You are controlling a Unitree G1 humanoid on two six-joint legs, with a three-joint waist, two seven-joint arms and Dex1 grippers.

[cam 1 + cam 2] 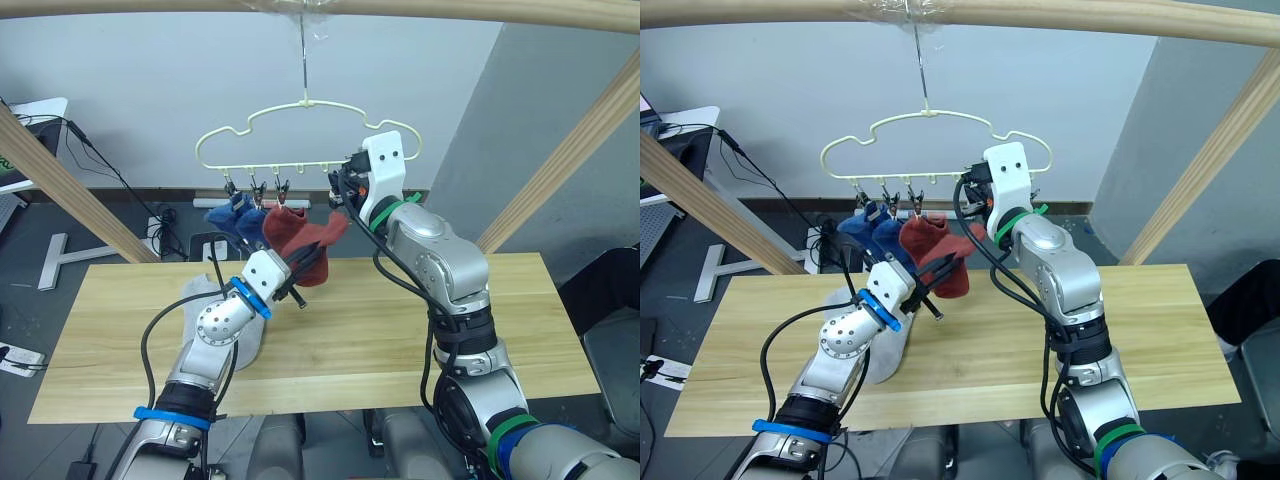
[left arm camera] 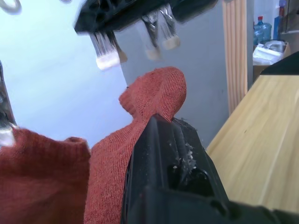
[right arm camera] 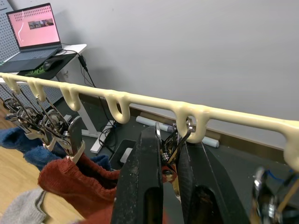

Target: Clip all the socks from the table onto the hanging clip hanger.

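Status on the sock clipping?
Right gripper squeezing a clip on the hanger. Left gripper holding red sock up to it. Grey socks on table.

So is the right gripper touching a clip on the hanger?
Touching. In the right wrist view the right gripper has its two fingers closed around a metal clip hanging from the hanger.
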